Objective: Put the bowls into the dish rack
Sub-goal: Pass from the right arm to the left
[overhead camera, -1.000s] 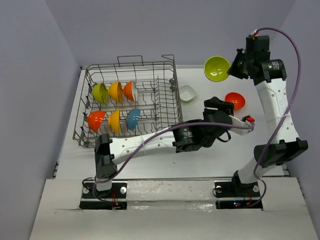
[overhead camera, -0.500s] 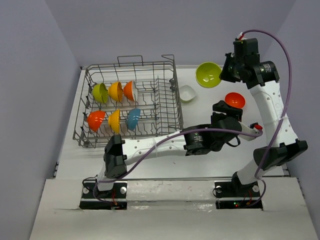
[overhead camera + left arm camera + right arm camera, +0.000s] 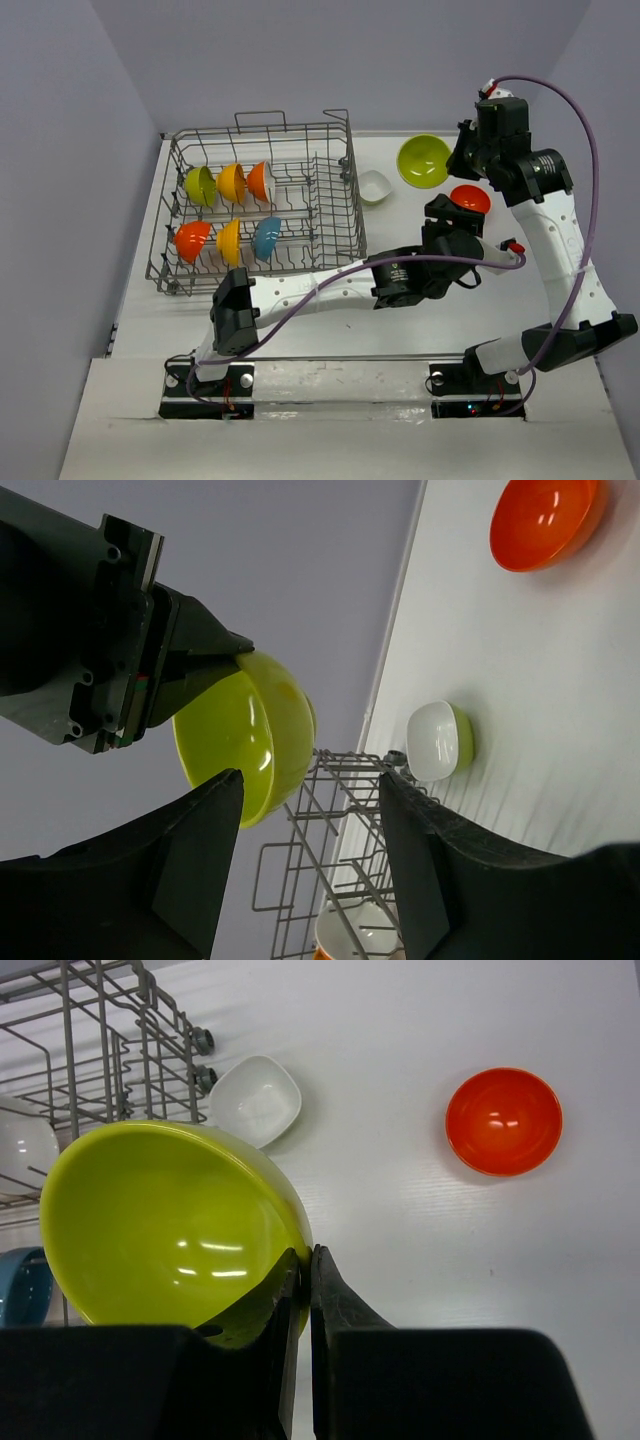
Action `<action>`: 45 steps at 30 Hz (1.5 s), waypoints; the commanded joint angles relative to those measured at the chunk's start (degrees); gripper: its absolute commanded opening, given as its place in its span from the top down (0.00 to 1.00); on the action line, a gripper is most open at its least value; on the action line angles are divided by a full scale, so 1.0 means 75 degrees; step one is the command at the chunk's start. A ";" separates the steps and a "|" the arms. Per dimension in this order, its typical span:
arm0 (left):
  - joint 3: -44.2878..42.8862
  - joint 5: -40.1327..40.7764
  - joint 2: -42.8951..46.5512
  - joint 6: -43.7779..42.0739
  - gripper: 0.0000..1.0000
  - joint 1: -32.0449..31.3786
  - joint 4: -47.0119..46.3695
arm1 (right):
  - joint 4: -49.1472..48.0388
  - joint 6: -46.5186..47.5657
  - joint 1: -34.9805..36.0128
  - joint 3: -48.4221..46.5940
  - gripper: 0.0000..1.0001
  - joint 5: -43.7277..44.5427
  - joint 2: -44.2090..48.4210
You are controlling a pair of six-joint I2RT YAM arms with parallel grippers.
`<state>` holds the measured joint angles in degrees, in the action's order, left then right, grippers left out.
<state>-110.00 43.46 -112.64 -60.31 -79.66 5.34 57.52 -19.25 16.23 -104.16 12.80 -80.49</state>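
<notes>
The right gripper (image 3: pixel 305 1270) is clamped on the rim of a lime green bowl (image 3: pixel 170 1225), one finger inside and one outside, and holds it in the air off the right end of the dish rack (image 3: pixel 350 190), above the table (image 3: pixel 420 320) and near the white bowl (image 3: pixel 374 187). The job now looks like a handover to the left gripper, and the smart play after it is a smooth sweep leftwards, high enough for the bowl's low edge to clear the rack's top wire. A thin pinch on a glossy rim could let the bowl swivel, so no jerks. Once over the basket, it should tip on edge and go down between the free tines (image 3: pixel 315 215) to the right of the teal blue bowl (image 3: pixel 267 238). The left gripper (image 3: pixel 455 215) is held high above the table, pointing at the lime green bowl, jaws apart and holding nothing, and its arm reaches over the table close by. As for the bowl itself: round, smooth, bright lime inside and out, highlights on its inner wall, mouth tilted towards the overhead view.
</notes>
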 commanded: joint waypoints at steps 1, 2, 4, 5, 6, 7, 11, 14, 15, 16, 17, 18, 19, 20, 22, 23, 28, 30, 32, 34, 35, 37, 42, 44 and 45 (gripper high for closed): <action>-0.0076 0.0392 -0.0075 -0.0337 0.31 0.0016 -0.0290 | -0.0930 0.0128 0.0074 0.0094 0.99 0.0250 0.0348; -0.0065 0.0416 -0.0098 -0.0349 0.31 0.0004 -0.0314 | -0.0965 0.0129 0.0074 0.0118 0.99 0.0286 0.0384; -0.0018 0.0474 -0.0122 -0.0384 0.31 0.0016 -0.0419 | -0.1071 0.0140 0.0074 0.0177 0.99 0.0356 0.0442; 0.0006 0.0486 -0.0122 -0.0407 0.31 0.0004 -0.0454 | -0.1094 0.0140 0.0074 0.0212 0.99 0.0356 0.0466; 0.0041 0.0533 -0.0134 -0.0419 0.31 0.0015 -0.0513 | -0.1118 0.0140 0.0074 0.0224 0.99 0.0391 0.0478; 0.0064 0.0533 -0.0134 -0.0442 0.31 0.0004 -0.0548 | -0.1118 0.0152 0.0074 0.0235 0.99 0.0426 0.0478; 0.0216 0.0685 -0.0064 -0.0664 0.31 0.0004 -0.1027 | -0.1177 0.0164 0.0074 0.0329 0.99 0.0625 0.0513; 0.0777 0.0744 0.0147 -0.1120 0.31 0.0016 -0.1670 | -0.1305 0.0187 0.0074 0.0493 0.99 0.0754 0.0618; 0.0942 0.0767 0.0206 -0.1285 0.31 0.0004 -0.1952 | -0.1317 0.0199 0.0074 0.0517 0.99 0.0755 0.0653; 0.1048 0.0791 0.0241 -0.1449 0.31 0.0004 -0.2187 | -0.1352 0.0210 0.0074 0.0563 0.99 0.0801 0.0665; 0.1095 0.0791 0.0253 -0.1543 0.31 0.0027 -0.2386 | -0.1352 0.0199 0.0074 0.0564 0.99 0.0813 0.0689; 0.1038 0.0826 0.0218 -0.1672 0.31 0.0027 -0.2458 | -0.1364 0.0222 0.0074 0.0575 0.99 0.0836 0.0689; 0.0979 0.0849 0.0160 -0.1731 0.31 0.0027 -0.2493 | -0.1376 0.0245 0.0074 0.0575 0.99 0.0871 0.0689; 0.0886 0.0966 0.0043 -0.1824 0.31 0.0050 -0.2598 | -0.1376 0.0246 0.0074 0.0587 0.99 0.0907 0.0666; 0.0873 0.1153 -0.0075 -0.2234 0.31 0.0086 -0.2856 | -0.1353 0.0269 0.0074 0.0587 0.99 0.0965 0.0642; 0.0896 0.1282 -0.0145 -0.2351 0.31 0.0121 -0.3124 | -0.1364 0.0269 0.0074 0.0587 0.99 0.0966 0.0630; 0.0698 0.1260 -0.0262 -0.2329 0.31 0.0179 -0.3173 | -0.1645 0.0316 0.0074 0.0715 0.99 0.0884 0.0642; 0.0569 0.1283 -0.0368 -0.2282 0.31 0.0215 -0.3138 | -0.1855 0.0362 0.0074 0.0914 0.99 0.0802 0.0747; 0.0440 0.1341 -0.0508 -0.2247 0.31 0.0261 -0.3127 | -0.2172 0.0421 0.0074 0.1067 0.99 0.0790 0.0817; 0.0369 0.1342 -0.0567 -0.2212 0.31 0.0308 -0.3092 | -0.2534 0.0503 0.0074 0.1290 0.99 0.0778 0.0935; 0.0323 0.1342 -0.0625 -0.2189 0.31 0.0332 -0.3057 | -0.2652 0.0515 0.0074 0.1348 0.99 0.0766 0.0958; 0.0159 0.1353 -0.0707 -0.2130 0.31 0.0379 -0.3033 | -0.2864 0.0550 0.0074 0.1477 0.99 0.0626 0.1028; -0.0216 0.1237 -0.0872 -0.1826 0.31 0.0554 -0.2694 | -0.3859 0.0620 0.0074 0.1945 0.99 0.0321 0.1473; -0.0229 0.1178 -0.0860 -0.1697 0.31 0.0624 -0.2670 | -0.4454 0.0726 0.0074 0.2284 0.99 0.0286 0.1765; -0.0229 0.1178 -0.0860 -0.1673 0.31 0.0660 -0.2670 | -0.4586 0.0784 0.0074 0.2368 0.99 0.0274 0.1837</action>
<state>-108.20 51.88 -120.20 -74.43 -75.66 -14.33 36.18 -14.94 16.23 -88.12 16.08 -71.48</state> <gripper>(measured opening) 0.691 0.100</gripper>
